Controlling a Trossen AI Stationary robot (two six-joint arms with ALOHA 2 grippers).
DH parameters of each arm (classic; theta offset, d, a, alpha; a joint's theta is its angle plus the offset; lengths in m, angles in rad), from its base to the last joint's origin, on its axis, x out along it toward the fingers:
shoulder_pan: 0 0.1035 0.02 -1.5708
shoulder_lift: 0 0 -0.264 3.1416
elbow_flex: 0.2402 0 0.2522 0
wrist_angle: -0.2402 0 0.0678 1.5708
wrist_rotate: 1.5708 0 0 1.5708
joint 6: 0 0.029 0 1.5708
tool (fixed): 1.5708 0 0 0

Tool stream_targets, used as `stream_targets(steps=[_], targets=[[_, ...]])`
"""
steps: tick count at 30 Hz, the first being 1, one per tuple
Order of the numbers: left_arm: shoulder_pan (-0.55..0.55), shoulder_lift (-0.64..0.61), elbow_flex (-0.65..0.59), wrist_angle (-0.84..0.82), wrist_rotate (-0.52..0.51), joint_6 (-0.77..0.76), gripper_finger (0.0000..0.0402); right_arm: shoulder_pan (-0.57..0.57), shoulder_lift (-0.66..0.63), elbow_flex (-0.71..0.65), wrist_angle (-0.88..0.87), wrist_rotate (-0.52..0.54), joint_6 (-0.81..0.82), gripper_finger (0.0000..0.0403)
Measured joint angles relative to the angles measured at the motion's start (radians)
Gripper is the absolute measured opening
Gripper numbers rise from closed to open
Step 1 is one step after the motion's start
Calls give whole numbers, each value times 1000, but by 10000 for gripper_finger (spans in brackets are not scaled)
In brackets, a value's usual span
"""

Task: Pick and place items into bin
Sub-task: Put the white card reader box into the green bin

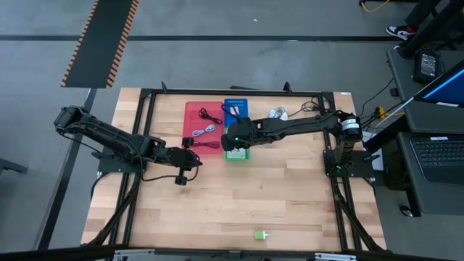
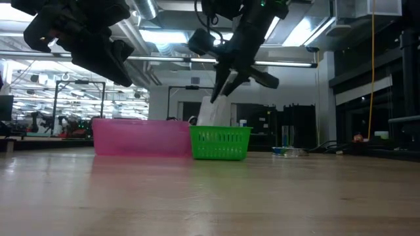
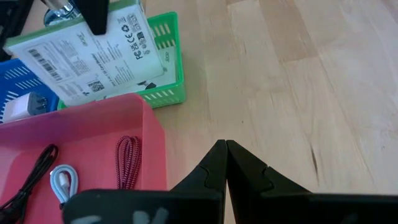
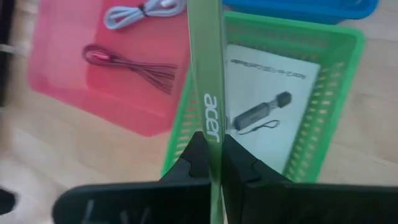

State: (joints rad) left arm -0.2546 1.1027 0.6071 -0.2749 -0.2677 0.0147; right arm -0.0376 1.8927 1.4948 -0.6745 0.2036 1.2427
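Observation:
My right gripper (image 4: 211, 140) hovers over the green basket (image 1: 236, 154) and is shut on a flat white box with a green "acer" edge (image 3: 93, 56). A white card printed with a black device (image 4: 267, 118) lies flat in the basket. The pink tray (image 1: 190, 116) holds a black cable (image 3: 28, 177), a grey-blue cable (image 3: 64, 182) and a dark red cable (image 3: 127, 162). A small green block (image 1: 261, 235) lies near the table's near edge. My left gripper (image 3: 225, 146) is shut, holds nothing and hangs above bare wood beside the pink tray's corner. My right gripper pinches the flat box between its two fingers at the upper end of its thin green edge (image 4: 208, 112), coming from above and pointing down. The box hangs below the fingers, tilted, with its lower end (image 2: 213, 121) dipping behind the green basket's rim.
A blue bin (image 1: 235, 110) stands behind the green basket, with a white plug-like thing (image 3: 25, 106) in it. A round silver disc (image 1: 278, 113) lies right of the blue bin. Bare wood stretches across the table's near half (image 1: 239, 203).

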Motion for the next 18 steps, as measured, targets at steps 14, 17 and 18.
stream_targets(steps=[14, 17, 18], targets=[[0, 0, 0, -14, 0, -1, 4, -2, 2, 0, 11, -14, -55, 42], [0, 0, 0, -14, 0, -1, 4, -2, 2, 0, 8, -14, -72, 56], [0, 0, 0, -14, 0, -1, 4, -2, 2, 0, 5, -13, -72, 61]])
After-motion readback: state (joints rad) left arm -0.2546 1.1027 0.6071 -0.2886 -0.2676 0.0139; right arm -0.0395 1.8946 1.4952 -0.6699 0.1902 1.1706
